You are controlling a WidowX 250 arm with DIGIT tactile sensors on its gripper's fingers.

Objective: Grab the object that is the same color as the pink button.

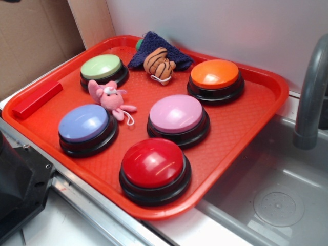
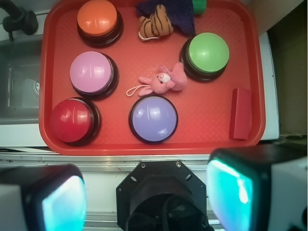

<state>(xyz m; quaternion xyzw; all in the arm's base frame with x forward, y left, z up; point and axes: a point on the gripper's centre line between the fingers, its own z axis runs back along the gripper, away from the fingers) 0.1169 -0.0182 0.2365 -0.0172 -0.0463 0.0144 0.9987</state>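
Wrist view shows the bunny point(image 2: 166, 82) lying on its side near the middle of the red tray point(image 2: 211, 130), its white string loop trailing toward the pink button point(image 2: 91, 73). It is apart from every button, lying between the green button point(image 2: 208, 54) and the blue button point(image 2: 153, 118), closest to those two. In the exterior view the bunny point(image 1: 110, 97) lies just beside the green button point(image 1: 102, 68), above the blue button point(image 1: 84, 124) and left of the pink button point(image 1: 177, 115).

Farther out on the tray point(image 1: 246, 123) are a red button point(image 1: 154, 164), an orange button point(image 1: 215, 75), a striped tiger point(image 1: 159, 64) resting on a dark blue cloth point(image 1: 154, 45), and a red block point(image 1: 37, 100) by one edge. A grey sink point(image 1: 277, 189) with a faucet point(image 1: 312, 97) adjoins the tray.

Both end effector point(image 2: 149, 192) fingers point(image 2: 62, 202) frame the bottom of the wrist view, spread wide, holding nothing, well clear of the tray.
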